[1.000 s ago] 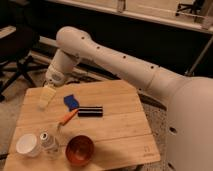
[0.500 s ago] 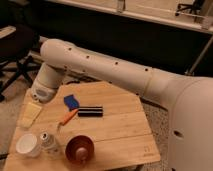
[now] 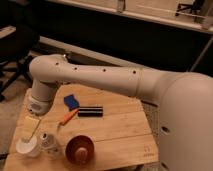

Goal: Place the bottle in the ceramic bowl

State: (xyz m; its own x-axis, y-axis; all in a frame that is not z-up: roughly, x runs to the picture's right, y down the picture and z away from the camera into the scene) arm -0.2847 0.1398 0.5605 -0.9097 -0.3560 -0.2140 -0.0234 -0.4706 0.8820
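Bottle [image 3: 49,142] upright near the front edge of the wooden table [image 3: 120,131], between white cup [image 3: 26,147] and bowl [image 3: 79,149], close to both. Gripper [image 3: 31,129] well above the cup, beside the bottle; whether open or closed, impossible to tell.

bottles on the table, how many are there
1. The bottle stands near the table's front edge, between the white cup and the ceramic bowl. The gripper hangs over the white cup, beside the bottle. The arm may hide others.
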